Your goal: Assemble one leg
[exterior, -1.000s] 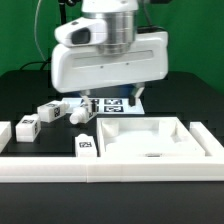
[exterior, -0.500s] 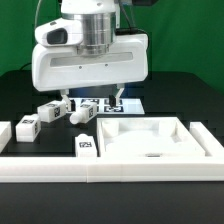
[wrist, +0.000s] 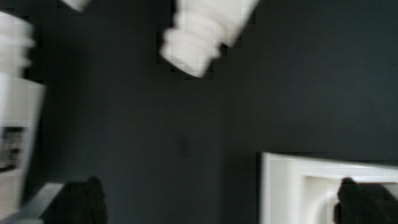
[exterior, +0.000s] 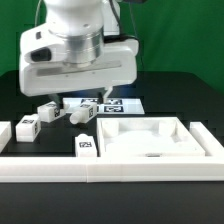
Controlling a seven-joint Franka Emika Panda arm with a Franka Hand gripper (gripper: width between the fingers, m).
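Several white legs with marker tags lie on the black table at the exterior view's left: one [exterior: 78, 115] just under my hand, one [exterior: 48, 112] beside it, one [exterior: 27, 126] further left and one [exterior: 86, 146] by the front rail. The white tray-like tabletop [exterior: 150, 138] lies at the right. My gripper [exterior: 84, 100] hovers above the table between the legs and the tabletop, open and empty. In the wrist view the two dark fingertips [wrist: 80, 200] stand wide apart around the gripper's middle [wrist: 222, 205], with a leg [wrist: 199, 40] ahead and the tabletop's corner [wrist: 320, 180] under one finger.
The marker board [exterior: 118, 104] lies behind the tabletop. A long white rail [exterior: 110, 172] runs along the front edge, with a white block [exterior: 4, 133] at the far left. Another white part [wrist: 15, 60] shows at the wrist view's edge.
My hand has moved steadily toward the exterior view's left, from over the marker board to over the legs. The gripper stays open and the parts have not moved.
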